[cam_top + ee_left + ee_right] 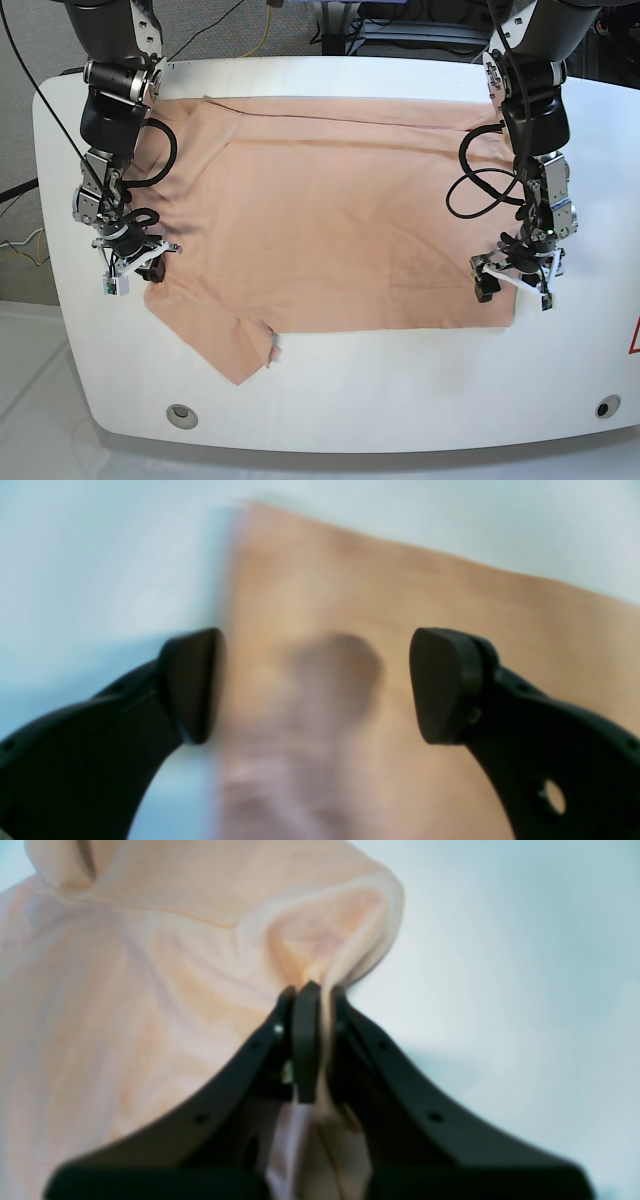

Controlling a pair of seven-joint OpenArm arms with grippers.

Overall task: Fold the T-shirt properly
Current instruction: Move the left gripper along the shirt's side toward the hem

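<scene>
The peach T-shirt lies spread across the white table, with one sleeve pointing toward the front left. My right gripper is at the shirt's left edge. In the right wrist view the right gripper is shut on a raised fold of the T-shirt. My left gripper hovers over the shirt's front right corner. Seen from the left wrist, the left gripper is open, its fingers straddling the T-shirt near a straight edge, with nothing pinched between them.
Two round holes sit near the table's front edge. Cables loop from the arm on the right over the shirt. More cables and equipment stand behind the table's back edge. A red mark shows at the far right.
</scene>
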